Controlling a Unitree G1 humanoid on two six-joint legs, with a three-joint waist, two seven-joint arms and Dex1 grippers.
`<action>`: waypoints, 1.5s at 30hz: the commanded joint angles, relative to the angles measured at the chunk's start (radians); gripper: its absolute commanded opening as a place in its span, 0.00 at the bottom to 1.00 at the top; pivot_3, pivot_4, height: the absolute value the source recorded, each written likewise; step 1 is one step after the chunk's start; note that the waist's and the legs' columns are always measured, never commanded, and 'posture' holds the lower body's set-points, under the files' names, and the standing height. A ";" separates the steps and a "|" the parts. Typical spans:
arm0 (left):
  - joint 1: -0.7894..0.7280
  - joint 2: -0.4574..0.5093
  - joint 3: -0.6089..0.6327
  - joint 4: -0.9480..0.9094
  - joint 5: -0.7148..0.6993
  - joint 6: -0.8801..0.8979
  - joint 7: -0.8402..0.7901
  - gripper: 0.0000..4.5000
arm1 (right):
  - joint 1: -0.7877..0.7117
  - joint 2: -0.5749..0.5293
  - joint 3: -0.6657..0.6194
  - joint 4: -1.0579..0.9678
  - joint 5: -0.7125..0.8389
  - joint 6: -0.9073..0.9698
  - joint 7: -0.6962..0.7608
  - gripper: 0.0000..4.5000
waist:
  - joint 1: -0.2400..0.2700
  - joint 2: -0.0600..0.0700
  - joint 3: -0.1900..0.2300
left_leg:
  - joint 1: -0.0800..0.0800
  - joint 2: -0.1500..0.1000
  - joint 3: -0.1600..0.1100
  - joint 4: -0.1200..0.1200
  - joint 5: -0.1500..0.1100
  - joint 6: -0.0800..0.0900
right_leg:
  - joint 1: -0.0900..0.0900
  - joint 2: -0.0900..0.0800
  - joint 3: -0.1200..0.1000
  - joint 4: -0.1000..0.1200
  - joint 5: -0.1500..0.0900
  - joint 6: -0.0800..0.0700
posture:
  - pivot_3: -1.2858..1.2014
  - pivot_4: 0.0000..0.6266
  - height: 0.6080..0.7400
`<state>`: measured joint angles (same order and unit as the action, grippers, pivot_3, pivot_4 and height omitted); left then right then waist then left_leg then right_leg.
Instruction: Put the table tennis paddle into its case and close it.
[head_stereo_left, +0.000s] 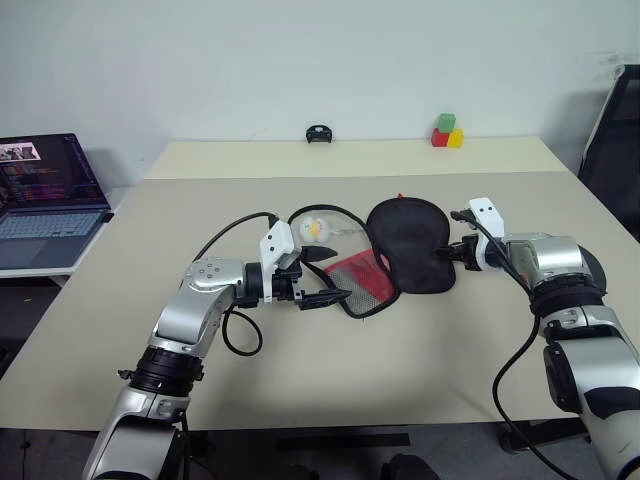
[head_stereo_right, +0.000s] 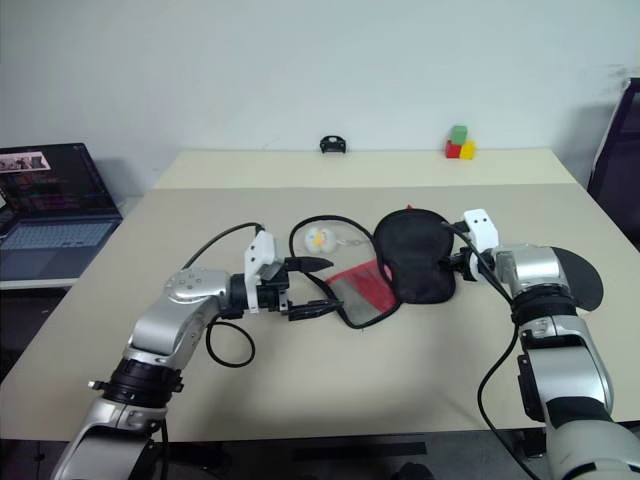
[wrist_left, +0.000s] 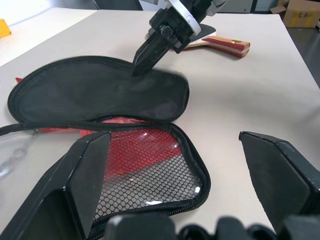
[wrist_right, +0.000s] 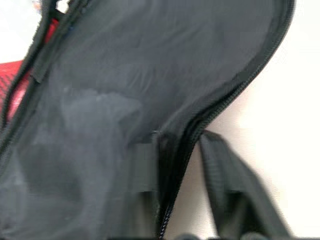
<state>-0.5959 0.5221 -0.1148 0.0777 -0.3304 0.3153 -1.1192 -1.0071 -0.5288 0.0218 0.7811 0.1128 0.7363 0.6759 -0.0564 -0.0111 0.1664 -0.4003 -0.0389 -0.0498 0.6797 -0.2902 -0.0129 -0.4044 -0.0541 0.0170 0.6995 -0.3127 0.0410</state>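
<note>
Left eye view: case (head_stereo_left: 405, 245) lies open mid-table (head_stereo_left: 300, 400), black half unfolded toward the right arm, red mesh-pocket half (head_stereo_left: 362, 283) toward the left arm. Left gripper (head_stereo_left: 322, 277) hovers just beside the mesh half, fingers spread wide, holding nothing. Right gripper (head_stereo_left: 446, 251) sits at the black half's right side edge; finger gap can't be read here. Small white-yellow item (head_stereo_left: 313, 229) near the case's zip loop. Laptop (head_stereo_left: 45, 200) on a side desk to the left. Coloured blocks (head_stereo_left: 447, 132) and a small black object (head_stereo_left: 319, 134) at the far table edge.

Right eye view: same layout. Dark rounded shape (head_stereo_right: 578, 278) pokes out beyond the right forearm, looks like the table tennis paddle's face, can't confirm from here.

Left wrist view: left fingers (wrist_left: 85, 175) wide apart, mesh pocket lying between them below. Black half flat behind it. Right gripper's fingers come down with tips at the black fabric's edge. Table tennis paddle (wrist_left: 220, 44) lies on the table behind the right gripper, outside the case, red-and-wood handle showing.

Right wrist view: right fingers (wrist_right: 225, 180) part-way apart, the black half's zip edge running between them; whether they pinch it can't be told. Red strip at the fabric's far side.
</note>
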 joint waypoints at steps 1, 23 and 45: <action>-0.025 -0.009 0.008 -0.015 -0.003 -0.020 0.006 1.00 | -0.047 -0.016 -0.041 0.017 -0.006 -0.063 -0.041 0.42 | 0.000 0.000 0.000 | 0.000 0.000 0.000 0.000 0.000 0.000 | 0.000 0.000 0.000 0.000 0.000 0.000 | 0.52 0.24 1.00; -0.076 -0.062 -0.022 -0.079 -0.049 0.003 -0.042 1.00 | 0.479 -0.005 -0.451 -1.054 0.049 0.466 -0.429 0.69 | 0.023 0.000 0.000 | -0.001 0.000 0.000 0.000 0.000 0.001 | 0.000 0.000 0.000 0.001 0.000 0.000 | 0.52 0.24 1.00; -0.114 -0.090 -0.054 -0.029 -0.020 -0.018 -0.109 1.00 | 0.679 0.076 -0.513 -0.995 -0.017 0.405 -0.585 0.69 | 0.023 0.000 -0.001 | 0.002 -0.002 0.000 0.000 0.002 0.006 | 0.001 0.000 0.001 0.007 0.000 0.000 | 0.52 0.24 1.00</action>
<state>-0.6995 0.4282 -0.1718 0.0637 -0.3494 0.3161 -1.2308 -0.3249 -0.4322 -0.4888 -0.2276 0.1005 1.1798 0.0908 -0.0331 -0.0114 0.1658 -0.3985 -0.0404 -0.0496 0.6800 -0.2885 -0.0073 -0.4038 -0.0538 0.0178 0.7063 -0.3127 0.0410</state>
